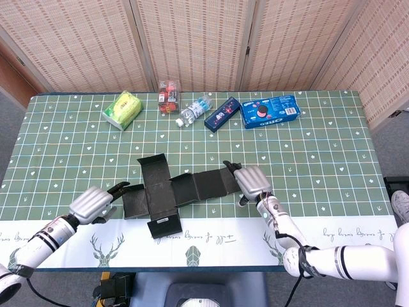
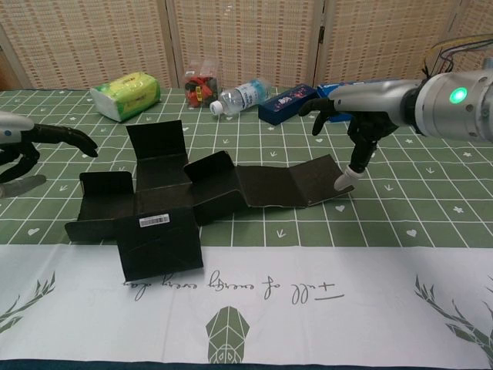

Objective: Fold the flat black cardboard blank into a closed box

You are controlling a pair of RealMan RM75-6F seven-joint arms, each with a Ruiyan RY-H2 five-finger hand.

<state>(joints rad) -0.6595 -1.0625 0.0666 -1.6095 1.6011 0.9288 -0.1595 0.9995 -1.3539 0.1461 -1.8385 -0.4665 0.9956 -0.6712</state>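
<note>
The black cardboard blank (image 1: 171, 192) lies spread out near the table's front, with a rear flap (image 2: 157, 150) standing up and a barcode-labelled panel (image 2: 158, 243) flat at the front. My left hand (image 2: 35, 140) hovers left of the blank's left flap, fingers apart, holding nothing; the head view shows this hand (image 1: 93, 203) just clear of the cardboard. My right hand (image 2: 363, 116) hangs over the blank's right end with its fingers spread. One fingertip (image 2: 342, 182) touches the right edge of the long panel (image 2: 289, 183).
Along the back of the table stand a green tissue pack (image 1: 123, 109), a red-filled clear box (image 1: 168, 96), a water bottle (image 1: 193, 110), a dark blue box (image 1: 222, 113) and an Oreo pack (image 1: 271, 110). A white runner (image 2: 323, 293) covers the front strip.
</note>
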